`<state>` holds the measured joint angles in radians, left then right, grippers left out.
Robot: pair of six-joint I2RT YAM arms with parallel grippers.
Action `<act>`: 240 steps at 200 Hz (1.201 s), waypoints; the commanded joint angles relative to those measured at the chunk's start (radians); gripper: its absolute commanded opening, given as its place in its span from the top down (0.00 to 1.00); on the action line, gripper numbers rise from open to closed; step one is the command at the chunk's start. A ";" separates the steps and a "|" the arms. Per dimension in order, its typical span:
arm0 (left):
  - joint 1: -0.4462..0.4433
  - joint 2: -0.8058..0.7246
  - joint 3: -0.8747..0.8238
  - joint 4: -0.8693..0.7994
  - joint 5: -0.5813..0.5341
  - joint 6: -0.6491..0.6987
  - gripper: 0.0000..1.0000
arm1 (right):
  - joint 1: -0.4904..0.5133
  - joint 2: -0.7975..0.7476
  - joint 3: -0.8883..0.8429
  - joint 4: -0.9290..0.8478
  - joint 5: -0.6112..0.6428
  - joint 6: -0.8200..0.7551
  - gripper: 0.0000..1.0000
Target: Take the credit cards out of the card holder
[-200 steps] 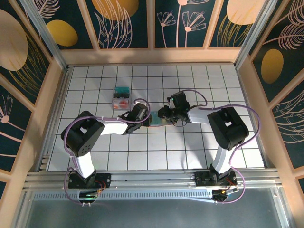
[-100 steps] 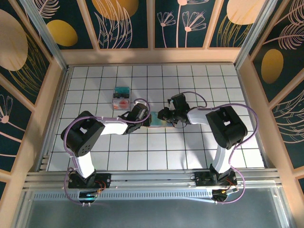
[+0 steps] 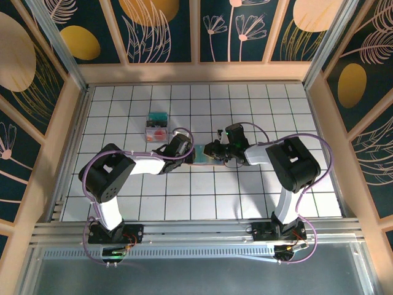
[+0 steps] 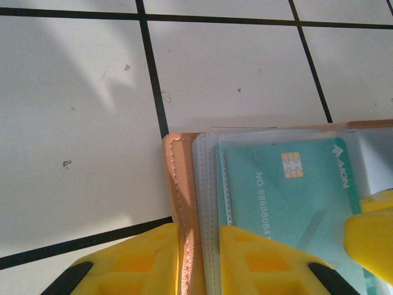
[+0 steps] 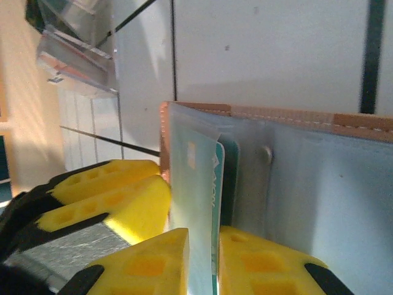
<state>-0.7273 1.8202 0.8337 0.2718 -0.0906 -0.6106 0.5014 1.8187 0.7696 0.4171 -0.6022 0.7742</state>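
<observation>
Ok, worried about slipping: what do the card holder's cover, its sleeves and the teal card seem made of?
The card holder: likely leather or imitation cover, matte pinkish-brown, stitched edge. The sleeves: clear soft plastic, slightly glossy; the card shows through. The teal card: smooth stiff plastic, with chip and printed number.

We see white tiled tabletop (image 3: 202, 203), black grid lines (image 4: 149, 61), few dark specks (image 4: 66, 163) on tiles. Pale wooden rim (image 3: 196, 72) around it; dark floral wall panels (image 3: 159, 31) beyond. We note grooved aluminium rail (image 3: 196, 236) along near edge.

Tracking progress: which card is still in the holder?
The teal chip card, sleeved in the card holder; the other teal card and red-white card are in a clear box on the tiles.
</observation>
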 commanded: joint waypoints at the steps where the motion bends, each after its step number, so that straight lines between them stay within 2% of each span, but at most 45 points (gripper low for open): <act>1: -0.004 0.012 -0.038 -0.066 0.038 -0.016 0.78 | 0.003 -0.010 -0.016 0.107 -0.073 0.033 0.81; 91: -0.004 0.023 -0.027 -0.086 0.025 -0.030 0.78 | -0.032 0.016 -0.087 0.308 -0.157 0.133 0.82; 240: -0.004 0.034 -0.016 -0.110 0.010 -0.036 0.79 | -0.069 -0.028 -0.092 0.245 -0.163 0.108 0.84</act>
<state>-0.7258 1.8194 0.8268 0.2756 -0.0879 -0.6338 0.4438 1.8263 0.6838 0.6544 -0.7357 0.8967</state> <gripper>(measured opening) 0.212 0.161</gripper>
